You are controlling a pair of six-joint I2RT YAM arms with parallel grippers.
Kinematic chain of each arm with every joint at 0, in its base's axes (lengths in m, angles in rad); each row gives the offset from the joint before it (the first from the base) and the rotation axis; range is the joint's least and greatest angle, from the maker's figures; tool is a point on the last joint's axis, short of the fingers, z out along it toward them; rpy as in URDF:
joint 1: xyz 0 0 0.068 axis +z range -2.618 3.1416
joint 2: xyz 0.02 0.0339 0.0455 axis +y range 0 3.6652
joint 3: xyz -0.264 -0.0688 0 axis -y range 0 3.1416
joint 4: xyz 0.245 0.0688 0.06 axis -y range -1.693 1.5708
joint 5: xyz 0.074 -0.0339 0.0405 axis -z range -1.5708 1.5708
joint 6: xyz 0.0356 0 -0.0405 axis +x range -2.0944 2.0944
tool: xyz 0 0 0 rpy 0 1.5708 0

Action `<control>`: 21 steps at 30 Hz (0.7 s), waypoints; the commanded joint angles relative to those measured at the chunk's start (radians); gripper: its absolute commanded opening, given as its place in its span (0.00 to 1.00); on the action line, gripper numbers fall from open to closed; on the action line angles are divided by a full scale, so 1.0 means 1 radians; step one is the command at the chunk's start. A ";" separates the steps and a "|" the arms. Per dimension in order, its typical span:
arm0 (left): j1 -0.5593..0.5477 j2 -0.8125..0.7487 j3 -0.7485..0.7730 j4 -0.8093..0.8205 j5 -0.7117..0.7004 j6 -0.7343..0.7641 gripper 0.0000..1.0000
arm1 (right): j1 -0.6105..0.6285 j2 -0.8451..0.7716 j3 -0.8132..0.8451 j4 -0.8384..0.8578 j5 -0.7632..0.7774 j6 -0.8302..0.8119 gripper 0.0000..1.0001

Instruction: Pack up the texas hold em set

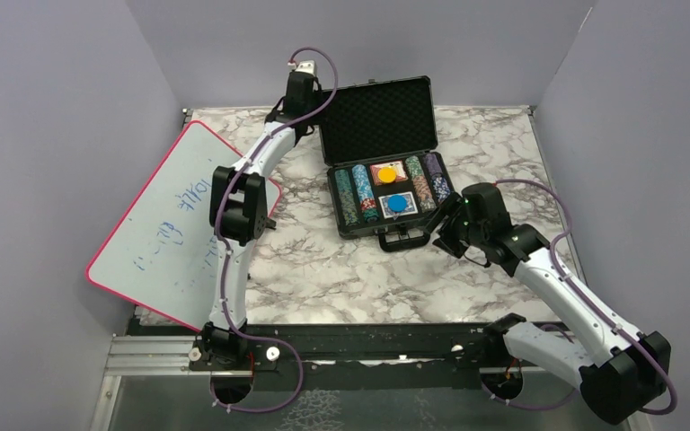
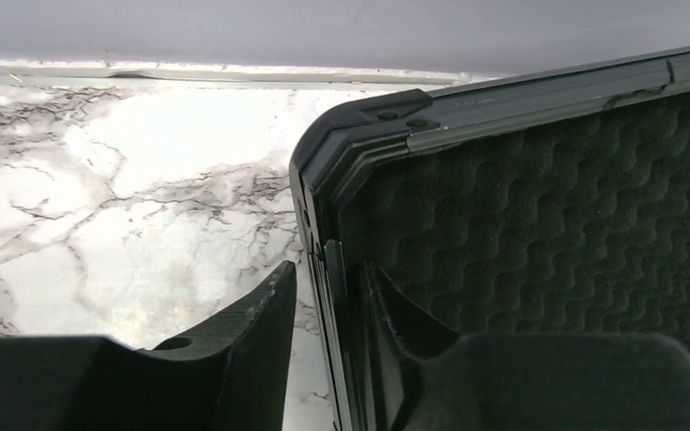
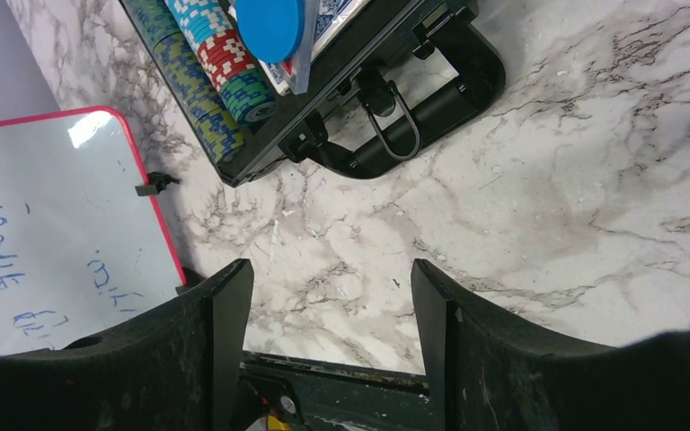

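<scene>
the left gripper point(image 2: 328, 269) straddles the left edge of the briefcase lid point(image 2: 467, 117), just below its upper left corner. one finger point(image 2: 252, 323) sits outside over the marble, and the other is inside against the foam lining point(image 2: 548, 224). the jaws stand narrow around the edge, but i cannot tell whether they are really pinching it. a thin sliver of marble shows between the outer finger and the lid lower down.

the right gripper point(image 3: 331, 269) hangs with its fingers spread wide and nothing between them but bare table point(image 1: 323, 269). it is just in front of the case's near right corner, close to the carry handle point(image 3: 440, 112), and touches nothing.

the black hard briefcase point(image 1: 377, 121) sits open toward the far edge of the table, a little right of centre. its lid is raised at the back and its handle points to the near edge. in the base, rows of multicoloured poker chips point(image 1: 346, 197) fill the left and right channels. between them lie a red card deck point(image 1: 375, 167) with a yellow round button point(image 1: 386, 174) on top and a blue card deck point(image 1: 411, 197) with a blue round button point(image 1: 397, 204) on top.

a red-edged whiteboard point(image 1: 171, 224) with blue scribbles lies along the table's left edge, overhanging the near left corner.
</scene>
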 commanded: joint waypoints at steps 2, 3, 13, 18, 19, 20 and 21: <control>0.004 0.043 0.047 -0.032 0.050 -0.018 0.18 | -0.007 -0.033 0.000 -0.034 0.002 -0.001 0.67; 0.004 0.046 0.050 -0.032 0.053 -0.014 0.08 | -0.007 -0.035 0.000 -0.034 0.004 -0.002 0.67; -0.025 -0.096 -0.045 -0.004 -0.008 0.066 0.00 | -0.007 -0.040 0.038 -0.047 0.073 -0.036 0.68; -0.066 -0.285 -0.287 0.107 -0.068 0.093 0.00 | -0.007 -0.029 0.073 -0.057 0.112 -0.055 0.68; -0.075 -0.319 -0.331 0.128 -0.077 0.093 0.00 | -0.007 -0.028 0.080 -0.063 0.122 -0.058 0.68; -0.082 -0.354 -0.378 0.146 -0.085 0.092 0.00 | -0.007 -0.026 0.087 -0.069 0.135 -0.060 0.68; -0.092 -0.387 -0.418 0.162 -0.092 0.094 0.00 | -0.007 -0.025 0.093 -0.075 0.149 -0.061 0.68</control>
